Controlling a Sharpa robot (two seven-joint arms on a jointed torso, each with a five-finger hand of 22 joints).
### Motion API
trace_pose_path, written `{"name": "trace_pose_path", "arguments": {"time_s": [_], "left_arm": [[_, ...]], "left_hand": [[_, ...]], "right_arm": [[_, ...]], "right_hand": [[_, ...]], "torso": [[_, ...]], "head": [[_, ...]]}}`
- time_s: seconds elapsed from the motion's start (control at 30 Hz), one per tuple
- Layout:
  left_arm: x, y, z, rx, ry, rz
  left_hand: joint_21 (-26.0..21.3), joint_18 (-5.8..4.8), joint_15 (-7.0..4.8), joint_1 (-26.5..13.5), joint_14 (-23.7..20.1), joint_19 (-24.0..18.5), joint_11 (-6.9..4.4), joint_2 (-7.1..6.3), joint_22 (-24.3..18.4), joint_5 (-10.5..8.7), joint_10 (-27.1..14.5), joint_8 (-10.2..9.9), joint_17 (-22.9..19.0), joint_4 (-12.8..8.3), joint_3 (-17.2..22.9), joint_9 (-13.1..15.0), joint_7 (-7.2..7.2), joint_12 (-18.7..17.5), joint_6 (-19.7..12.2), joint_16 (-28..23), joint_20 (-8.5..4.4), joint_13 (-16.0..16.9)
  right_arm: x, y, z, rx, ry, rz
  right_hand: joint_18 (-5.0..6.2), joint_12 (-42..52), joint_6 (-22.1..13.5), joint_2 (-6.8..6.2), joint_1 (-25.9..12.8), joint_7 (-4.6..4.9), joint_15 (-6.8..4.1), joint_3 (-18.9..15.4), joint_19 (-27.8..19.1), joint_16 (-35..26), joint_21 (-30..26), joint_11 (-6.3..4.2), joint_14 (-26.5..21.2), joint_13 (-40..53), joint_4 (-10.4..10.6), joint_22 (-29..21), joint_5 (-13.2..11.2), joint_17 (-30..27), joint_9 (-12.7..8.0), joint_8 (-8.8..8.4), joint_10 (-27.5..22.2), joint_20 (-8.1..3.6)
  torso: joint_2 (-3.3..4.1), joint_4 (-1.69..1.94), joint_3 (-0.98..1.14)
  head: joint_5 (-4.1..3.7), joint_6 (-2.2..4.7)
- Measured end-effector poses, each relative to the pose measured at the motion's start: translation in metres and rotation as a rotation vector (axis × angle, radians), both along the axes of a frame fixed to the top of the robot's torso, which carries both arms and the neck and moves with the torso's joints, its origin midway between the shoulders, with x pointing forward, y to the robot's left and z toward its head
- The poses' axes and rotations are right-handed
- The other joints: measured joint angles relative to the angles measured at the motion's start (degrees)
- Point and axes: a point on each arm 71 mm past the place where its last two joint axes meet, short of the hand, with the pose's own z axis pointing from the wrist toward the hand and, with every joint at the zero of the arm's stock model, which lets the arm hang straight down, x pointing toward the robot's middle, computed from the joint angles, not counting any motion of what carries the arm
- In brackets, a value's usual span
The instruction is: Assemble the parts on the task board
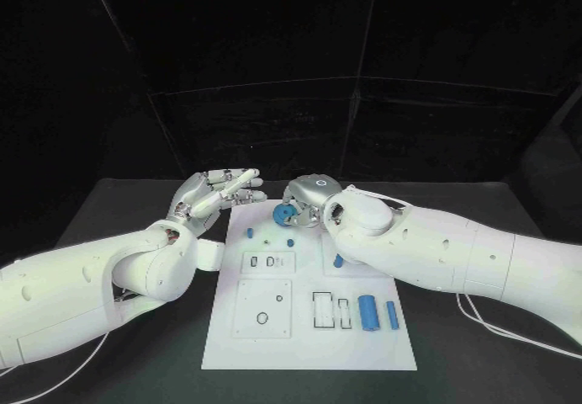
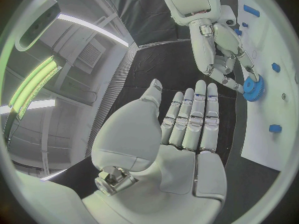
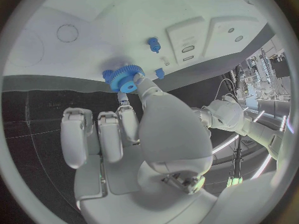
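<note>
right robot hand (image 1: 306,202) pinches blue gear (image 1: 285,215) over task board (image 1: 309,349) far edge | left robot hand (image 1: 216,195) beside, fingers apart, empty | blue cylinders (image 1: 378,314) beside empty board outlines | black tabletop (image 1: 145,202), dark curtain behind

The right hand (image 1: 318,202) covers a small part of the blue gear (image 1: 286,215), so its teeth show only partly. Behind the right arm (image 1: 436,252), one blue part (image 1: 338,263) on the task board (image 1: 230,353) is half hidden.

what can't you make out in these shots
- Head view: the right hand and forearm cover the far right part of the task board; parts may lie beneath.
- Head view: the blue gear is slightly hidden by fingers.
- Left wrist view: the picture's edge cuts off the board's near side.
- Board markings: too small to read.
</note>
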Motion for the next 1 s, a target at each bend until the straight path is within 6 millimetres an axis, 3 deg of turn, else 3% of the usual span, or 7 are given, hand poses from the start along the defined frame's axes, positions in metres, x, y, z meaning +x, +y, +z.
{"name": "trace_pose_path", "arguments": {"time_s": [0.23,0.53,0.67,0.87,1.0], "left_arm": [[0.0001,-0.0001,0.0000,0.000,0.000,0.000],[0.0002,-0.0001,0.0000,0.000,0.000,0.000],[0.0003,0.0000,0.0000,0.000,0.000,0.000],[0.0003,-0.0001,0.0000,0.000,0.000,0.000],[0.0003,-0.0001,-0.0001,0.000,0.000,0.000]], "left_hand": [[0.00,0.00,0.00,0.00,0.00,0.00,0.00,0.00,0.00,0.00,0.00,0.00,0.00,0.00,0.00,0.00,0.00,0.00,0.00,0.00,0.00,0.00],[0.00,-0.01,0.00,0.00,0.00,0.00,0.00,0.00,0.01,0.00,0.00,0.00,0.00,0.00,0.00,0.00,0.00,0.00,0.00,0.00,0.00,0.00],[0.00,0.00,0.00,0.00,0.00,0.00,0.00,0.00,0.01,0.00,0.00,0.00,0.00,0.00,0.00,0.00,0.00,0.00,0.00,0.00,0.00,0.00],[0.00,0.00,0.00,0.00,0.00,0.00,0.00,0.00,0.01,0.00,0.00,0.00,0.00,0.00,0.00,0.00,0.00,0.00,0.00,0.00,0.00,0.00],[0.00,0.00,0.00,0.00,0.00,0.00,0.00,0.00,-0.03,0.00,0.00,-0.28,0.00,-0.18,-0.18,0.00,0.00,-0.18,0.00,0.00,0.00,0.00]], "right_arm": [[0.0014,0.0023,-0.0033,-0.015,0.011,0.001],[0.0031,0.0031,-0.0049,-0.037,0.027,0.002],[0.0043,0.0023,-0.0060,-0.049,0.035,-0.001],[0.0046,0.0026,-0.0087,-0.057,0.045,-0.002],[0.0049,0.0028,-0.0090,-0.058,0.048,-0.003]], "right_hand": [[0.00,0.00,0.01,-0.30,-0.43,-0.02,0.00,0.29,0.00,0.00,0.00,0.00,0.00,0.00,0.03,0.00,-0.02,0.00,0.00,0.01,0.00,0.00],[0.01,-0.46,0.70,-2.42,-2.90,-0.70,0.00,0.54,0.00,0.00,0.00,0.22,0.00,-0.01,0.56,0.00,-1.19,0.02,0.11,-1.27,-0.23,0.00],[0.00,-1.12,-0.75,-3.23,-4.95,-0.20,0.00,-0.24,0.00,0.00,0.00,0.62,0.00,-0.32,1.67,0.00,-0.88,0.04,0.22,-2.38,-0.63,0.00],[0.01,-1.79,-4.15,-4.41,-6.12,0.85,0.63,-2.13,0.01,0.00,0.00,1.54,0.01,-1.08,3.57,0.00,-3.32,0.04,-0.08,-5.03,-1.55,0.44],[0.00,-1.79,-4.43,-4.40,-6.57,1.12,1.04,-3.68,0.01,0.00,0.00,1.74,0.01,-1.09,5.11,0.00,-3.32,0.03,-0.01,-5.36,-1.76,0.85]], "torso": [[-0.01,0.00,0.01],[-0.03,-0.06,0.03],[-0.03,-0.06,0.03],[-0.03,-0.06,0.03],[-0.03,-0.05,0.02]], "head": [[0.10,-0.13],[0.11,-0.29],[0.11,-0.35],[0.07,-0.36],[0.04,-0.33]]}}
